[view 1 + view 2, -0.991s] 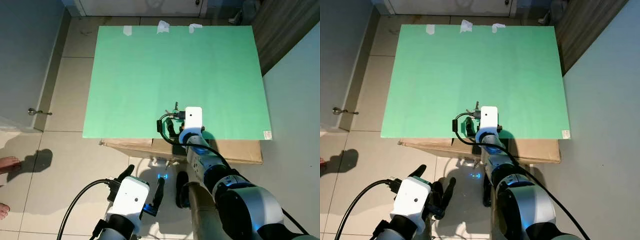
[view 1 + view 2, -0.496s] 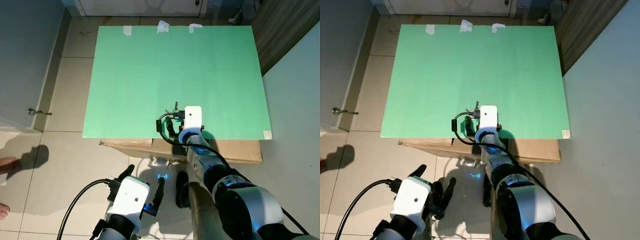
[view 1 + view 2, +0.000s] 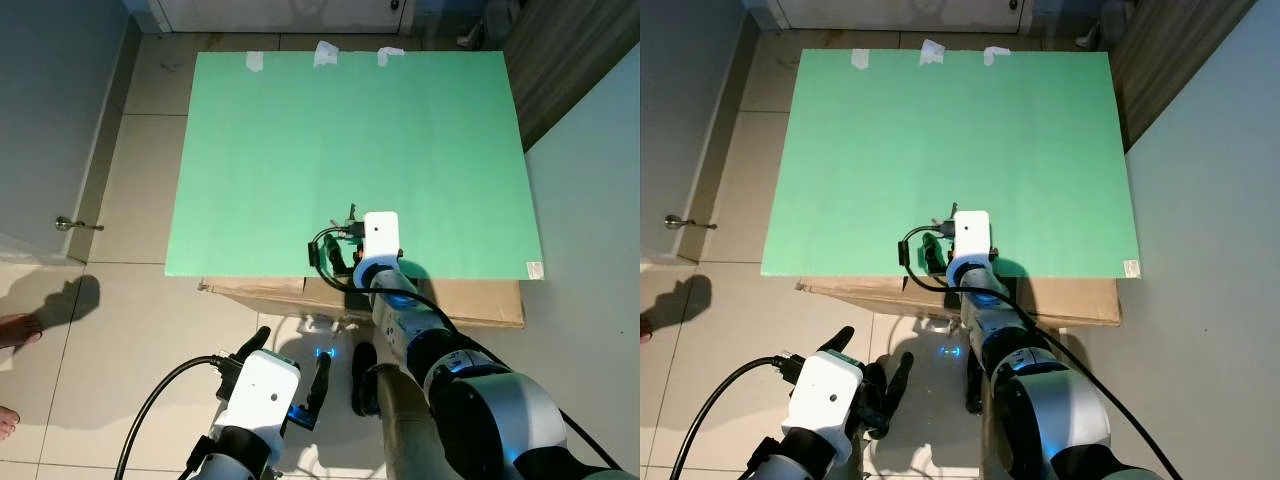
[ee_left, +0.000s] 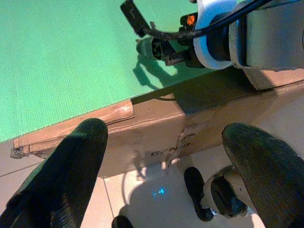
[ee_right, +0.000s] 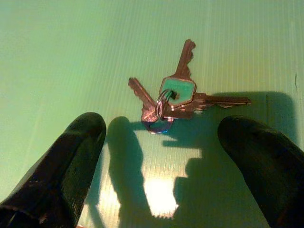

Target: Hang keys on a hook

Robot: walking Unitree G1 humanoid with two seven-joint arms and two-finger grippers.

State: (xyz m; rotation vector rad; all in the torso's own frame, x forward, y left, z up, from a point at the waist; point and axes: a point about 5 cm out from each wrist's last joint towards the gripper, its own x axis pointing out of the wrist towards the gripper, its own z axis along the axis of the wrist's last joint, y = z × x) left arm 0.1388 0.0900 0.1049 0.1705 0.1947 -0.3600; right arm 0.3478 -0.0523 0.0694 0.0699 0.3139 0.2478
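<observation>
A small bunch of keys [image 5: 172, 101] on a ring, one with a green head, lies flat on the green board [image 3: 300, 130] near its front edge. In the head views the keys [image 3: 350, 213] peek out just beyond my right wrist's white camera block. My right gripper [image 5: 166, 152] is open and low over the board, one finger [image 5: 71, 156] on each side, with the keys just ahead of the tips and untouched. My left gripper [image 3: 290, 358] is open and holds nothing, high over the floor tiles in front of the box.
The green board rests on a cardboard box [image 3: 470, 298] and has tape pieces [image 3: 326, 53] at its far edge. A door stop [image 3: 76, 224] and a person's foot [image 3: 16, 326] are on the tiles at left. A wooden panel [image 3: 570, 60] and a pale wall stand at right.
My right wrist has edged slightly left over the board's front edge. The person's shadow on the left tiles has shifted. The keys and left arm have not moved.
</observation>
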